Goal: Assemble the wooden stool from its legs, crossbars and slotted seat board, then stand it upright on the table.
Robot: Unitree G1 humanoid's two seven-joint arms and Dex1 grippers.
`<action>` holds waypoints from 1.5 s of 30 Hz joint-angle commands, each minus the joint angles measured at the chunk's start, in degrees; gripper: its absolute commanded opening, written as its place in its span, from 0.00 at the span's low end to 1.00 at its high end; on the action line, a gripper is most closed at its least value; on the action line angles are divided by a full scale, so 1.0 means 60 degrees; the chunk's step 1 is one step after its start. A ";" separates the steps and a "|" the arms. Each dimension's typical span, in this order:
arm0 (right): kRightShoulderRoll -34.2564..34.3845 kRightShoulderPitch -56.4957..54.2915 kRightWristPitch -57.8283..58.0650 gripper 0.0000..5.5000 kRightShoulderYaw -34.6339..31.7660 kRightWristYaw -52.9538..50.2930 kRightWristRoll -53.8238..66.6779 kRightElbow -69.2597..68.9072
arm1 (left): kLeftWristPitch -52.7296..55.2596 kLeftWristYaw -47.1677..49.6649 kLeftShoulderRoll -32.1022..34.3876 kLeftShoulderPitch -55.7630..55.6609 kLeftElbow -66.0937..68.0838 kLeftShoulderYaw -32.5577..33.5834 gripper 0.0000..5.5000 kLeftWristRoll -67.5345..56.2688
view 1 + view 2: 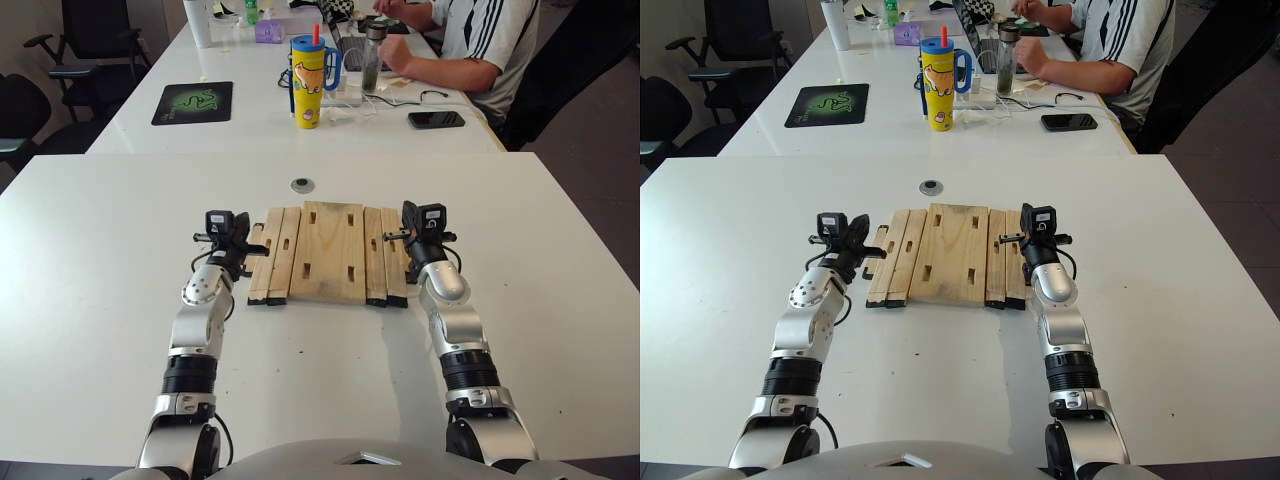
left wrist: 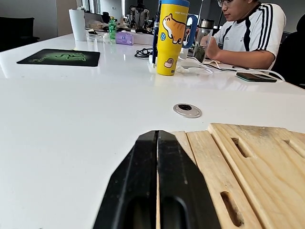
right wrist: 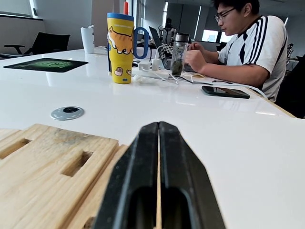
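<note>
The slotted seat board (image 1: 328,250) lies flat at the middle of the white table (image 1: 100,260). Narrow wooden slats flank it, one group on its left (image 1: 272,255) and another on its right (image 1: 385,255), all flat and side by side. My left gripper (image 1: 243,240) moves above the outer edge of the left slats, shut with nothing between its black fingers (image 2: 143,181). My right gripper (image 1: 405,232) sits over the outer right slats, also shut and empty, its fingers (image 3: 176,181) pressed together. The slots in the board (image 2: 240,148) show beside the left gripper (image 2: 157,136).
A round cable grommet (image 1: 301,184) sits in the table just beyond the wood. On the far table stand a yellow tumbler (image 1: 309,85), a black mat (image 1: 193,102) and a phone (image 1: 436,120), with a seated person. Bare tabletop lies left and right of the arms.
</note>
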 commanded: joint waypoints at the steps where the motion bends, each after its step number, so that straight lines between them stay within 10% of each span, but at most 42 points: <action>1: -0.0024 -0.0101 0.0002 0.00 -0.0084 -0.0067 0.0053 -0.0085 | 0.1380 -0.0531 0.0624 0.0543 -0.0794 -0.0200 0.00 -0.0136; 45: -0.0203 0.0153 0.0025 0.00 -0.0181 -0.0118 -0.0064 -0.0157 | 0.3205 -0.1652 0.2454 0.1092 -0.1372 -0.0565 0.00 0.0303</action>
